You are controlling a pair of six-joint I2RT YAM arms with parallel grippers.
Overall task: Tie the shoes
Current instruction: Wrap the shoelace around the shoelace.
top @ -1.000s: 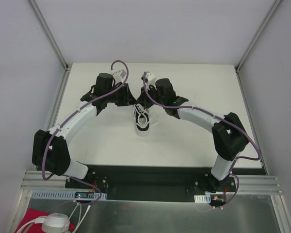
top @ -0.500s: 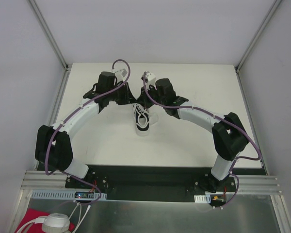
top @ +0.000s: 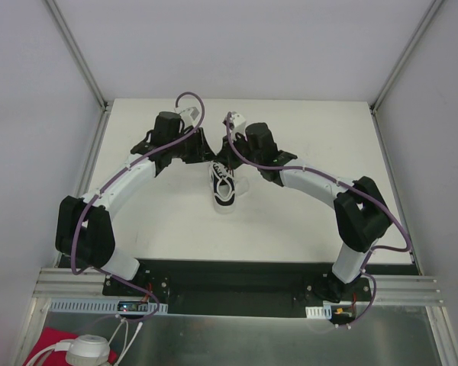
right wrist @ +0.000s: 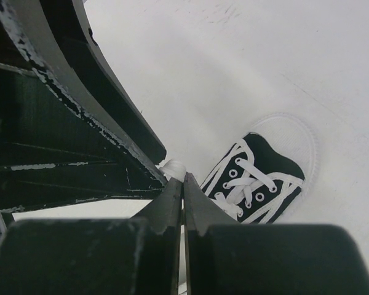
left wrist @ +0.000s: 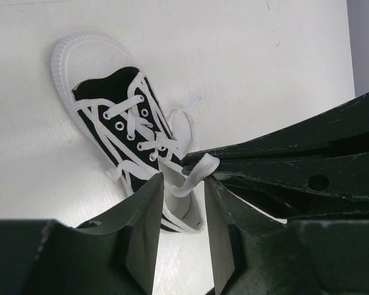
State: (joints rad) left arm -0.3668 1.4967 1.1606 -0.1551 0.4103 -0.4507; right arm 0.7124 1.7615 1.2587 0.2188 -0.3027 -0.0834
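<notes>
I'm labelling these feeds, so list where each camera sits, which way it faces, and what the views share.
Top external: above and behind the bases, looking down on the table; the left arm and right arm meet over the sneaker.
Left wrist: on the left arm, looking down past the left gripper, jaws apart, at the sneaker.
Right wrist: on the right arm, looking down past the right gripper, shut on a lace.
Shared: the sneaker, in all three.

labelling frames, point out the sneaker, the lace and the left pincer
sneaker (left wrist: pixel 85 53), left wrist view, white toe cap
lace (left wrist: pixel 201 169), left wrist view, flat raised strand
left pincer (left wrist: pixel 183 184), left wrist view, midway between fingertips
</notes>
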